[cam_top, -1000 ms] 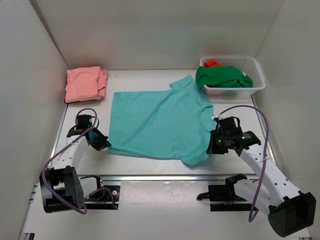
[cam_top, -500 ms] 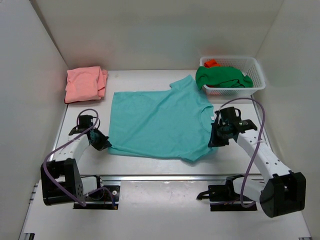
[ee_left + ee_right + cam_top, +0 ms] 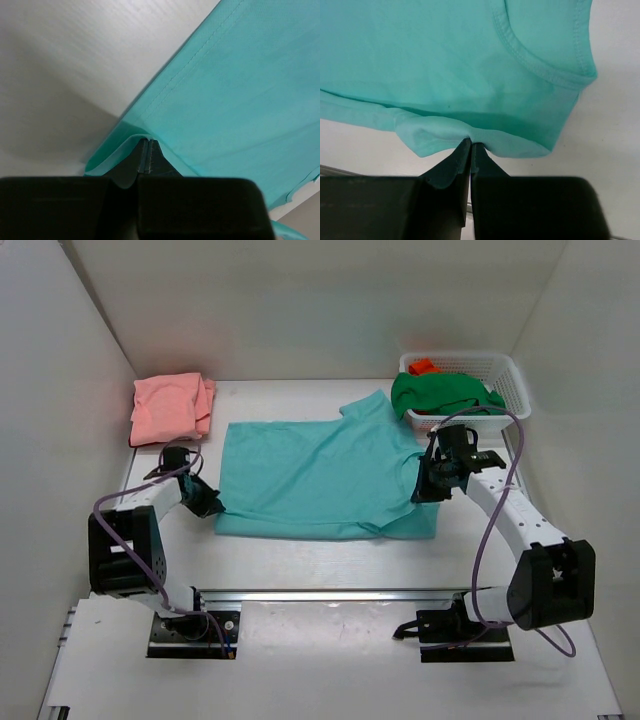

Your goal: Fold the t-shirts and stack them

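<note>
The teal t-shirt (image 3: 320,475) lies spread on the table, its near edge folded up over itself. My left gripper (image 3: 212,504) is shut on its near left hem corner (image 3: 125,137). My right gripper (image 3: 424,486) is shut on the near sleeve at the right side. The salmon pink t-shirt (image 3: 171,407) lies folded at the back left. The dark green t-shirt (image 3: 440,392) hangs in the white basket (image 3: 505,415) at the back right.
An orange item (image 3: 423,366) shows in the basket's back corner. White walls enclose the table on three sides. A metal rail (image 3: 330,592) runs along the near edge.
Both grippers have moved away from me, carrying the teal shirt's near edge and near sleeve up over its body. The near edge now runs straight.
</note>
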`<action>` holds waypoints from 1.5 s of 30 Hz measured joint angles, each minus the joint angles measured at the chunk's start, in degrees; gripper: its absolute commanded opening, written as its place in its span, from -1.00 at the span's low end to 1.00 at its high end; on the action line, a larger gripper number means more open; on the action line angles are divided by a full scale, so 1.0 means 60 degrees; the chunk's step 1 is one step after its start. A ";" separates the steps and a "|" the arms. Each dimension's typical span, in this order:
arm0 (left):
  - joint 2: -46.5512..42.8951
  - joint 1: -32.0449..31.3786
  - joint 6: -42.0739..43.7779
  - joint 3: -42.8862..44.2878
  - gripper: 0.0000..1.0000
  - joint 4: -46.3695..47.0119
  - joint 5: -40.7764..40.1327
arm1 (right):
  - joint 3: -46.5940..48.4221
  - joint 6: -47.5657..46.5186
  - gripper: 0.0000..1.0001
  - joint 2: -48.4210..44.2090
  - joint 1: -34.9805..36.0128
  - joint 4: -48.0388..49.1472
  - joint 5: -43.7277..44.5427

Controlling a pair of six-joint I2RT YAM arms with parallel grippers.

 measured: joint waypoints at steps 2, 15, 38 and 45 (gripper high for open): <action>0.0273 -0.0007 0.0033 0.0131 -1.00 0.0051 0.0015 | 0.0175 -0.0004 -1.00 0.0222 -0.0069 0.0025 0.0000; 0.0987 0.0080 0.0222 0.1253 -1.00 0.0259 0.0091 | 0.1800 -0.0120 -1.00 0.1821 -0.0270 0.0342 0.0153; 0.2109 0.0211 0.0106 0.2313 -0.12 0.0994 0.0608 | 0.3789 -0.0233 -0.37 0.3985 -0.0280 0.0546 0.1253; 0.1953 -0.0681 0.0178 0.2896 -0.75 0.1198 0.0648 | 0.3508 -0.0208 -0.73 0.3942 0.0168 0.0754 0.1443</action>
